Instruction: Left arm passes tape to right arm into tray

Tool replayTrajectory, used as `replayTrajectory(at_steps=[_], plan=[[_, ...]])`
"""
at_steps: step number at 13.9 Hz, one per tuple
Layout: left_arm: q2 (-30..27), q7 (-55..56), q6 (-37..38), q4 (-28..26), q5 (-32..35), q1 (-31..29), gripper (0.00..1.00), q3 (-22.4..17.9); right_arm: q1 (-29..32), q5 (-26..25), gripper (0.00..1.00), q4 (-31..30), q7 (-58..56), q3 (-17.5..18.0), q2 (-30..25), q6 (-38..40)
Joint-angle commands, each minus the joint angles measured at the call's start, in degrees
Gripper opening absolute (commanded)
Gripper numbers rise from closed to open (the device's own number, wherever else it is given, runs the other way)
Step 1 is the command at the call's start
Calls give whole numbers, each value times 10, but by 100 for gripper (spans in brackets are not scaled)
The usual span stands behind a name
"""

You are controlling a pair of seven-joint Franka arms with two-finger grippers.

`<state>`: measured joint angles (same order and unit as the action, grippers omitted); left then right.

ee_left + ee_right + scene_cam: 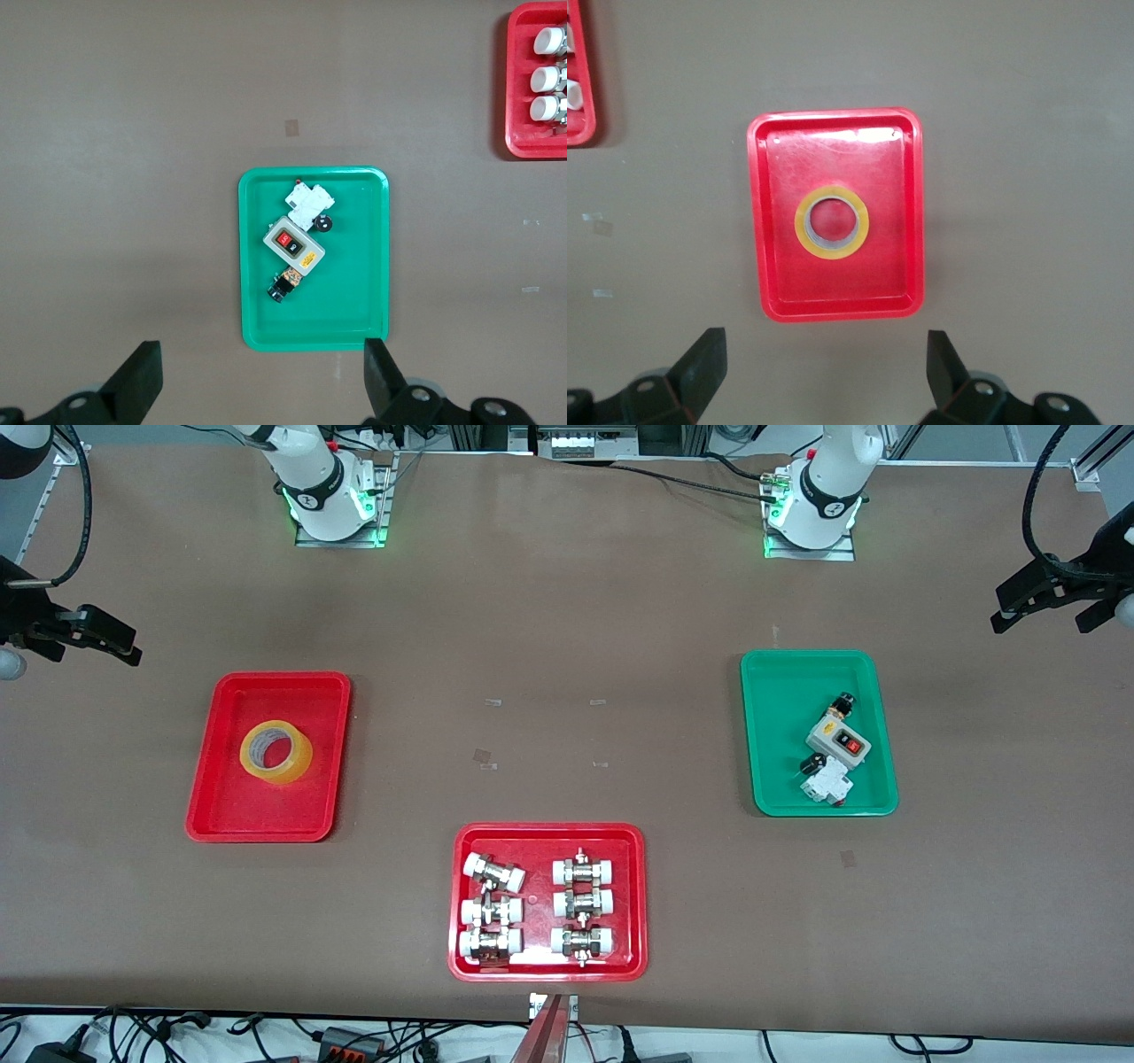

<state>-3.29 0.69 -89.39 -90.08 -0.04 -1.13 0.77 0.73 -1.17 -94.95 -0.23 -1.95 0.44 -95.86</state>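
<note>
As it lies flat in the red tray (205, 779), tape (275, 752) | likely light, stiff, slick; grip across rim and core | left gripper (261, 385), right gripper (824, 376): jaws wide, empty

Front view: high camera facing both arm bases, covering the whole brown table (567, 620). Left wrist view: straight down on the green plastic tray (257, 266). Right wrist view: straight down on the red plastic rectangular tray (766, 221). Both trays also appear in front view.
</note>
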Motion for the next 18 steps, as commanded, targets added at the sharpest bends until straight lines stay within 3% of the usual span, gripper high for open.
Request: replayTrajectory(at_steps=[1,18], plan=[[1,-3,3,6,2,-2,100,2,2,14,100,-12,-13,-2,-13,-4],[1,-3,2,5,3,-1,100,3,9,13,100,-23,-32,4,-23,0]])
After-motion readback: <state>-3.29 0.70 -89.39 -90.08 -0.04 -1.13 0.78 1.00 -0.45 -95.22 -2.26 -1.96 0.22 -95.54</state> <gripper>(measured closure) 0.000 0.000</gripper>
